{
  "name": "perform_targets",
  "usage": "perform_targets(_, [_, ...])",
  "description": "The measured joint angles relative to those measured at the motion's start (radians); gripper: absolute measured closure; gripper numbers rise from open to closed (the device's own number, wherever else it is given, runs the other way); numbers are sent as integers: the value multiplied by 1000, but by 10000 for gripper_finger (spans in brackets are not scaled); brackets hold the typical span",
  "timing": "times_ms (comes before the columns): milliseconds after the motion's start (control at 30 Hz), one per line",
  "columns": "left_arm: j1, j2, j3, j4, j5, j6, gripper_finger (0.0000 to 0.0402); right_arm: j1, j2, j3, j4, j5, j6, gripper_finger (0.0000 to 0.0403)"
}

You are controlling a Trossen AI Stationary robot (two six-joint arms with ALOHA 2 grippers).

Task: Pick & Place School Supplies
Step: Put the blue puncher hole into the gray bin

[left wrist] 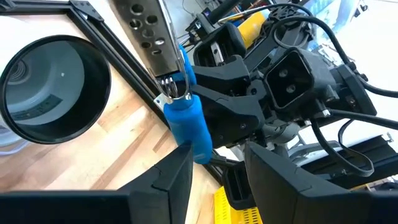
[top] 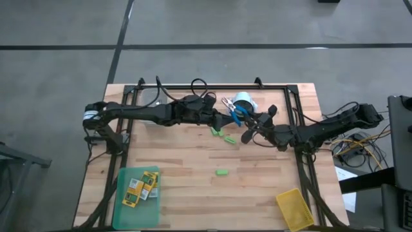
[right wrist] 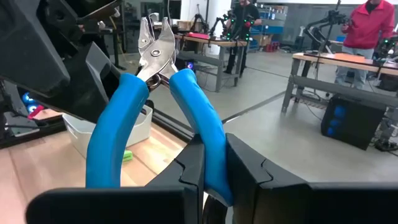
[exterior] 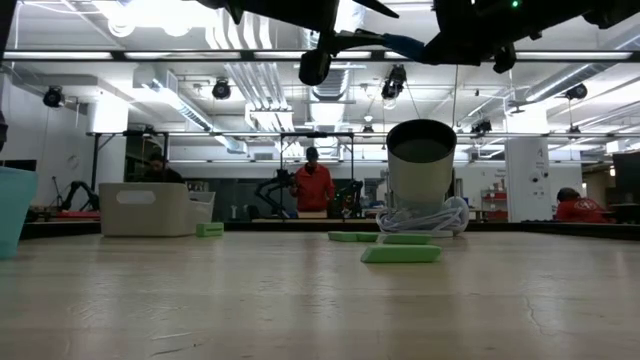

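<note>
**Pliers held mid-air between both arms, far centre of counter**

Right pincer (right wrist: 208, 162) is clamped on one blue handle of the pliers (right wrist: 155, 81); my right wrist view shows the fingers tight on it, jaws pointing away and slightly apart. In the high view the pliers (top: 233, 111) sit above the counter (top: 193, 161), just beside the round grey cup (top: 244, 101) at the far edge.

Left pincer (left wrist: 214, 168) is right at the pliers too. Fingers stand apart in the left wrist view, with a blue handle (left wrist: 189, 127) reaching down to the gap. I cannot tell whether they actually touch it; the handle end is cut off behind the fingers.

Low view: both arms are cropped at the top edge, and the pliers show only as a blue sliver, hard to make out. The cup (exterior: 421, 165) stands on a coil of white cable.

Four small green erasers lie loose: three (top: 222, 135) near the arms' meeting point, one (top: 222, 172) nearer, mid-counter. Crayon boxes (top: 143, 185) lie in the green tray (top: 122, 209), near left, count unclear. Yellow bin (top: 295, 207) near right, partly cut off by the frame.

People stand in the room behind, too small to detail.
</note>
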Motion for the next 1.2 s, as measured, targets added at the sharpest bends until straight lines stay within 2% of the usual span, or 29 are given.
perform_targets(500, [0,0,0,-38,-10,20,250,0,0,0,8,40,23,367])
perform_targets(733, [0,0,0,-33,-18,20,250,-1,0,0,29,-88,20,367])
perform_targets(1200, [-1,0,0,-37,-15,22,250,-2,14,0,33,-171,23,367])
